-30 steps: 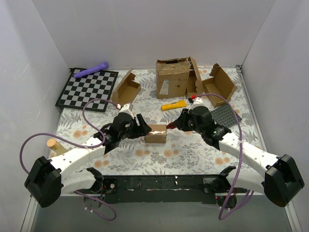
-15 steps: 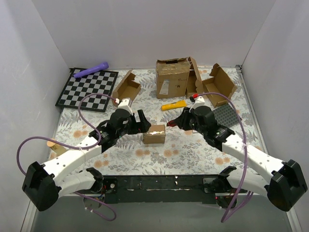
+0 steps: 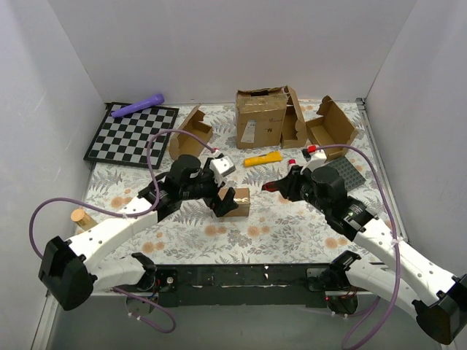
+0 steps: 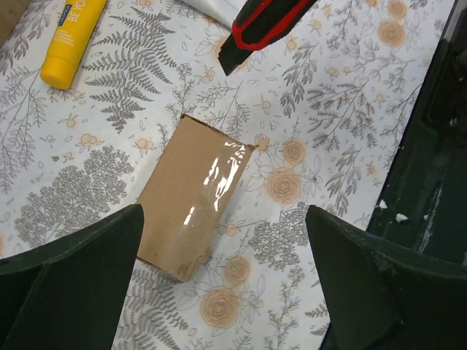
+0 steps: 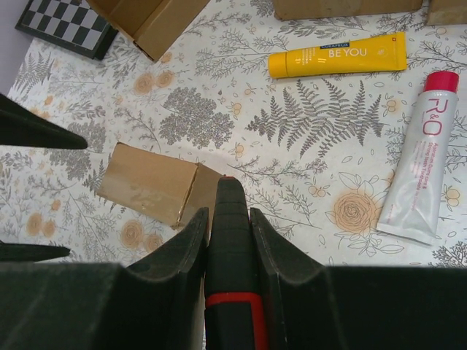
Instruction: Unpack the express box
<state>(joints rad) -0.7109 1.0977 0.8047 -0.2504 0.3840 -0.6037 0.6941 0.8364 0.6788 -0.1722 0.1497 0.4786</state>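
Although the top view takes in most of the desk point(image 3: 182, 233), the left fingers point(image 3: 223, 201) cover the left end of the express box point(image 3: 239, 201). The box sits shut near the middle of the desk, a little toward the near edge. From the left wrist, the box point(image 4: 191, 197) lies flat with glare along the tape on its lid. The left fingers point(image 4: 73, 284) stand wide apart, one to each side of it. One finger overlaps a corner of the box in that view, and whether it touches cannot be told.

The right fingers point(image 5: 175, 248) are clamped together on a black-and-red tool point(image 5: 230, 219). Its tip points at the box point(image 5: 149, 182) and hides part of the nearest corner. The tool's rear runs off the bottom of the right wrist view, and no blade can be made out.

Toward the far edge lie a yellow tube point(image 5: 336, 55) and, beside it, a white tube with a pink cap point(image 5: 423, 175). In the top view the white tube is mostly hidden behind the right arm. A checkerboard point(image 3: 131, 135) fills the far left corner of the desk.
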